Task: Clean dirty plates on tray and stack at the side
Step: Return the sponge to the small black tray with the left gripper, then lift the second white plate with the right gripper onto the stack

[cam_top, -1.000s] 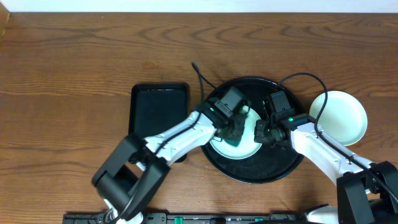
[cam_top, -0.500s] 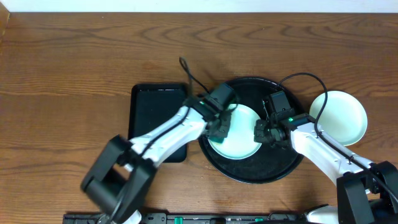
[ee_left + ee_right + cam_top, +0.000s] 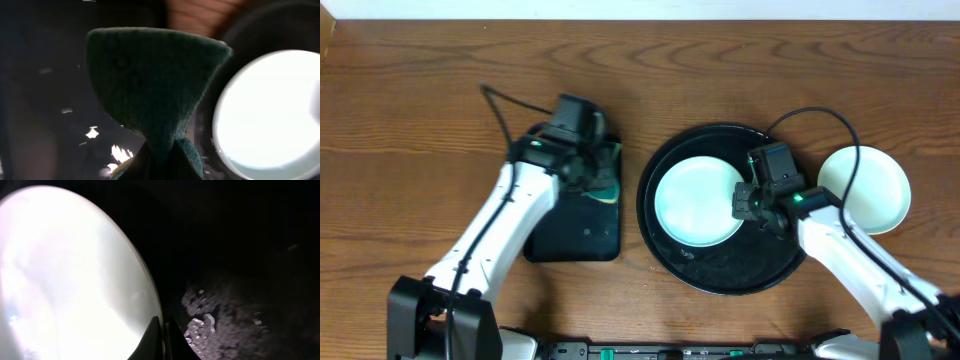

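Pinching a green sponge (image 3: pixel 150 85) in our left tool (image 3: pixel 594 172) over the rectangular tray (image 3: pixel 570 228), we are gripping the right rim of 1 plate (image 3: pixel 695 200) in our right tool.

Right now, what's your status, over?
Left gripper shut on green scouring pad over rectangular black tray. Right gripper shut at rim of pale mint round plate on large round black tray. White plate sits beside tray; nothing between.
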Controlling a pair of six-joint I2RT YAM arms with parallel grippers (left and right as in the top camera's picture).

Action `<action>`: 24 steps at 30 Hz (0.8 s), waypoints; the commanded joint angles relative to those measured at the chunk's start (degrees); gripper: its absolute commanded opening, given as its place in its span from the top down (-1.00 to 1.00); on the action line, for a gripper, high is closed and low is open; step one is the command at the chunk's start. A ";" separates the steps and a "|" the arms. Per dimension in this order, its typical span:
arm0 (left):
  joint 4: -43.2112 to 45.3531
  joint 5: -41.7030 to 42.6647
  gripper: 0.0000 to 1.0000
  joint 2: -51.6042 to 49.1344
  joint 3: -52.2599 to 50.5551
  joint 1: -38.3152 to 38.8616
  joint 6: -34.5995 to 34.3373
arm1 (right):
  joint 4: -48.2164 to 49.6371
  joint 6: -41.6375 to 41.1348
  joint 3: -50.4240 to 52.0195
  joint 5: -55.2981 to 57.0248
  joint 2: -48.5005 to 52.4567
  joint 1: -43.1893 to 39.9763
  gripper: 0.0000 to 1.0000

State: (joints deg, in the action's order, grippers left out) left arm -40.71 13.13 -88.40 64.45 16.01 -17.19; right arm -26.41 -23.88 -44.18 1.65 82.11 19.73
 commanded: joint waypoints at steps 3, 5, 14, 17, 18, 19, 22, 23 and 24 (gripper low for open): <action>0.02 2.32 0.86 -0.04 -4.63 -7.17 3.41 | -1.16 7.69 -0.48 9.55 -5.25 0.00 0.97; 0.26 2.29 0.85 -0.35 -5.29 -7.98 5.90 | -1.36 9.49 -0.50 14.93 -6.91 0.92 0.98; 1.16 1.18 0.85 -4.74 -5.35 -7.96 10.78 | -0.87 21.62 -2.69 37.00 -12.09 8.17 0.98; 1.36 1.20 0.85 -6.45 -5.35 -7.96 10.78 | 0.57 25.49 -3.06 43.50 -12.15 10.34 0.98; 1.60 1.20 0.85 -7.10 -5.35 -7.96 10.75 | 1.84 27.26 -3.08 46.47 -12.15 11.41 0.98; 1.88 1.22 0.85 -7.72 -5.35 -7.96 10.78 | 3.23 28.98 -3.08 48.61 -12.15 12.39 0.98; 2.27 1.20 0.85 -9.27 -5.35 -7.96 10.78 | 8.81 35.91 -3.08 53.79 -12.15 15.96 0.98; 2.27 1.22 0.85 -9.68 -5.35 -7.96 10.78 | 10.38 37.66 -3.08 54.97 -12.15 16.83 0.98; 2.27 1.22 0.85 -10.01 -5.35 -7.96 10.75 | 12.39 39.76 -3.08 56.28 -12.15 17.81 0.98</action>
State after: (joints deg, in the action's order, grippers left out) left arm -38.54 14.68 -97.41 59.27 8.10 -7.42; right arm -16.49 8.01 -45.80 49.58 70.96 35.05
